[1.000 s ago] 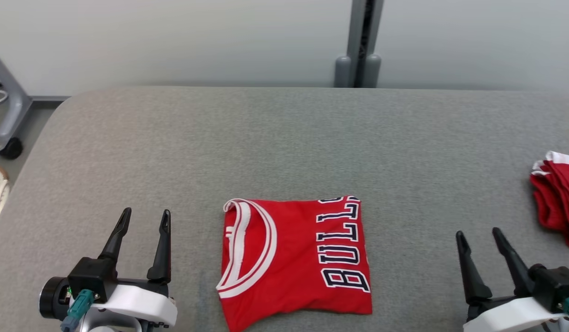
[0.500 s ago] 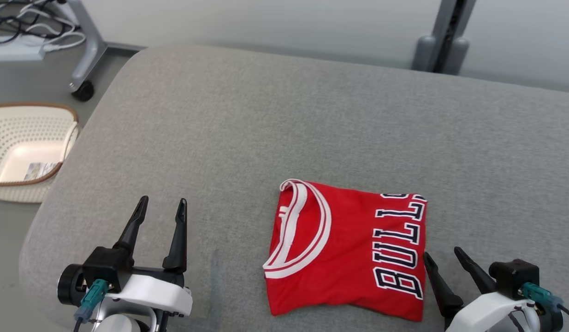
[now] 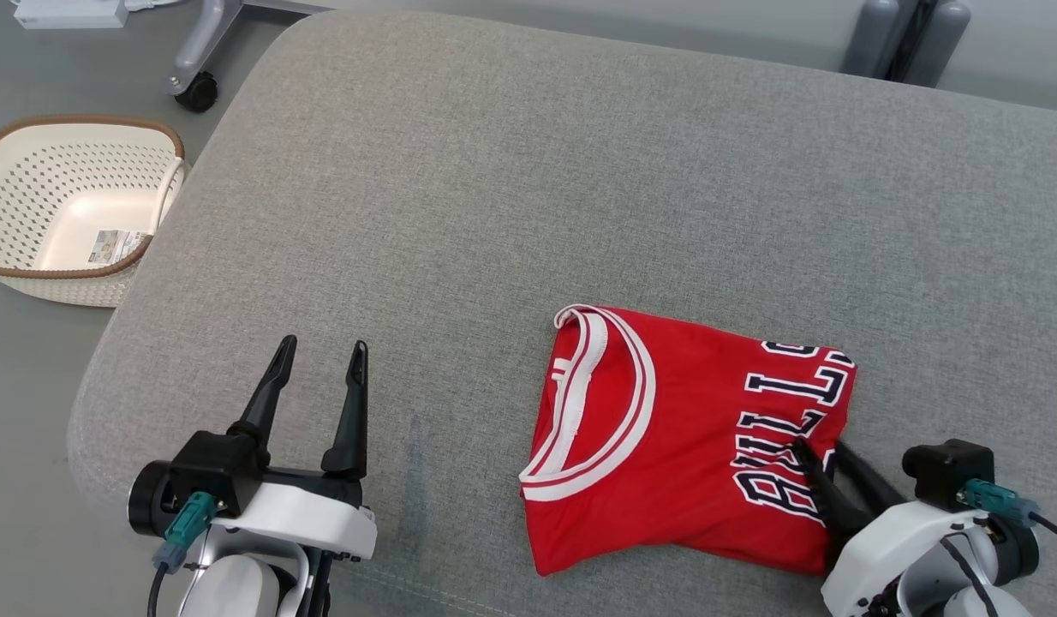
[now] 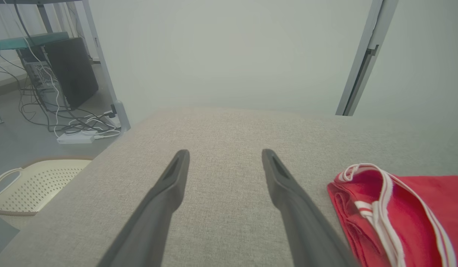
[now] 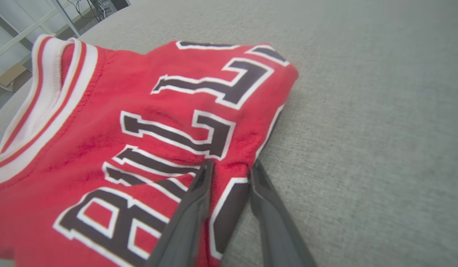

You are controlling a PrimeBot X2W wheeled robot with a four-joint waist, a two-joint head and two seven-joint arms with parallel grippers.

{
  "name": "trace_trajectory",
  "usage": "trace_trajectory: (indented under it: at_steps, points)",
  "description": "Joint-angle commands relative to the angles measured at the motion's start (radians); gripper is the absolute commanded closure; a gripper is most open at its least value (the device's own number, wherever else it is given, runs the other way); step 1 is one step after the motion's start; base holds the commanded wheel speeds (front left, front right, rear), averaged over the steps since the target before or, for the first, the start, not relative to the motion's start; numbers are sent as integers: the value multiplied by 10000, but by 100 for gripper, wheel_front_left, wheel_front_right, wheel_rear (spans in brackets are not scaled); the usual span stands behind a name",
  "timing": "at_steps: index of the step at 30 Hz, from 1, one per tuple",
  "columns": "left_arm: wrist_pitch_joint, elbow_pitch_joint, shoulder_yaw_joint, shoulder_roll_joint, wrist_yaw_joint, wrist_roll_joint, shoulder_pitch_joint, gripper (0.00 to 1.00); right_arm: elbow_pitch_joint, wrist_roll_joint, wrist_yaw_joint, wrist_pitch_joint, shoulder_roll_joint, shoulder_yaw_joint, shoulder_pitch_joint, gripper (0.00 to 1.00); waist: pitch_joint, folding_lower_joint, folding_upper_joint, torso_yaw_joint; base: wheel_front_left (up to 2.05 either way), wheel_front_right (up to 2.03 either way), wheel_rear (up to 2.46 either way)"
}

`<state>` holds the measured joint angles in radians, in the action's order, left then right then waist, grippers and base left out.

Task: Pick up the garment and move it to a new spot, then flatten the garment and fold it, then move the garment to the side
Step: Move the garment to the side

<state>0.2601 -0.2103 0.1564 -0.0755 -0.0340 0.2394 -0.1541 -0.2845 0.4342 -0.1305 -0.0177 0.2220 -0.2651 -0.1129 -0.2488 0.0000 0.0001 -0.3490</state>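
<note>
The garment (image 3: 683,446) is a red jersey with a white-striped collar and dark letters, folded into a rough square on the grey padded table (image 3: 494,171). My right gripper (image 3: 820,447) is at its right edge, one finger on top of the letters and the other at the fold. In the right wrist view the right gripper (image 5: 231,165) stands narrowed, pinching the puckered edge of the garment (image 5: 140,111). My left gripper (image 3: 320,347) hovers open over bare table to the left of the garment. The left gripper (image 4: 225,155) holds nothing, with the garment (image 4: 399,218) at its right.
A cream perforated basket (image 3: 74,206) sits on the floor off the table's left end; the basket (image 4: 32,181) is in the upper left of the head view. The table's rounded left corner is near my left arm. A wheeled stand leg (image 3: 194,51) and cables lie beyond it.
The camera has swung left and down, so the whole picture shifted. My right gripper has come in from the right onto the garment's edge and narrowed its jaws. The left gripper has kept its pose.
</note>
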Motion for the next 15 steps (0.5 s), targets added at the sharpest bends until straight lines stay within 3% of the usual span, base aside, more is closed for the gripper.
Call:
trace_trajectory:
  at_steps: [1,8,15]
  points:
    - [39,54,-82,-9,-15,-15,-174,0,-117,42,-6,-94,49,-102,53,100,-19,0,-1,32,0,0,0]
    - [41,254,-279,-51,-73,-212,-183,0,476,-216,-3,221,202,-24,-26,100,-4,0,-1,667,0,0,0]
    - [42,437,-368,-301,-115,-447,-239,0,1084,-567,-4,346,293,2,281,100,-59,0,-1,2225,0,0,0]
